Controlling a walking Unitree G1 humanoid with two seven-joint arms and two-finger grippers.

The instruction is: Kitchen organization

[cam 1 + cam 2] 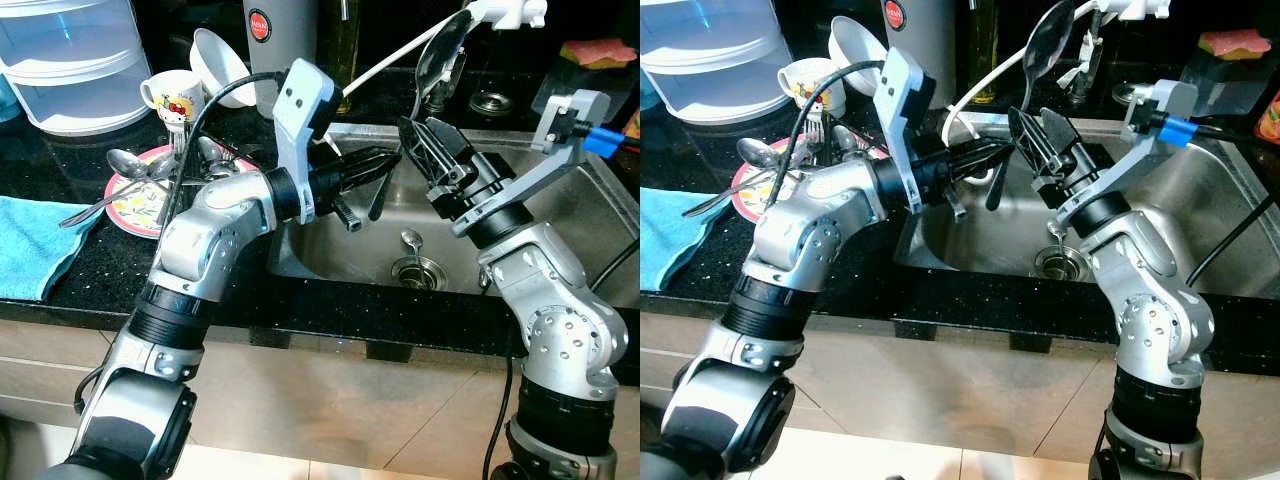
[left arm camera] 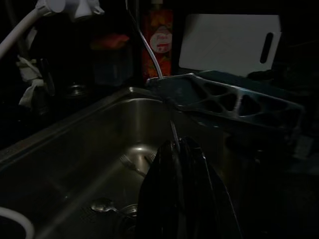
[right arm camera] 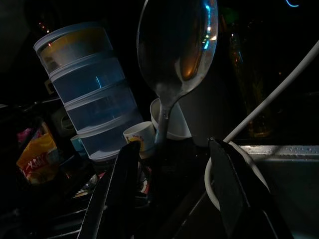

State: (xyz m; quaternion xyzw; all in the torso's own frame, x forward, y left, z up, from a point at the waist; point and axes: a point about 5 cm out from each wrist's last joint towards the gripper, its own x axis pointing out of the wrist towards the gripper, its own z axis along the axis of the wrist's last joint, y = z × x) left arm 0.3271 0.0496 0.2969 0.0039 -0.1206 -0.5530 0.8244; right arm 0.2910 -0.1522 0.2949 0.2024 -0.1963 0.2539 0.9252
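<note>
Far left on the dark counter: blue towel (image 1: 30,245), stacked clear tubs (image 1: 65,60), and a plate (image 1: 135,210) heaped with cutlery beside a mug (image 1: 172,92).

Centre: left gripper (image 1: 375,165) reaching across the near corner of the sink (image 1: 560,230), fingers pressed together. In its wrist view, a thin pale strip rising from between them. That strip is a spoon handle.

Right of centre: large spoon (image 1: 440,55) standing upright above the sink, bowl uppermost, handle running down to the left gripper. Fingers of the right gripper apart, the handle close against one of them.

Step in hand, by judgement: passing or placing the spoon. Best done by closing squarely on the handle before any release, keeping the bowl clear of the white hose (image 1: 400,55) behind, and moving slowly over the basin in case of a drop.
</note>
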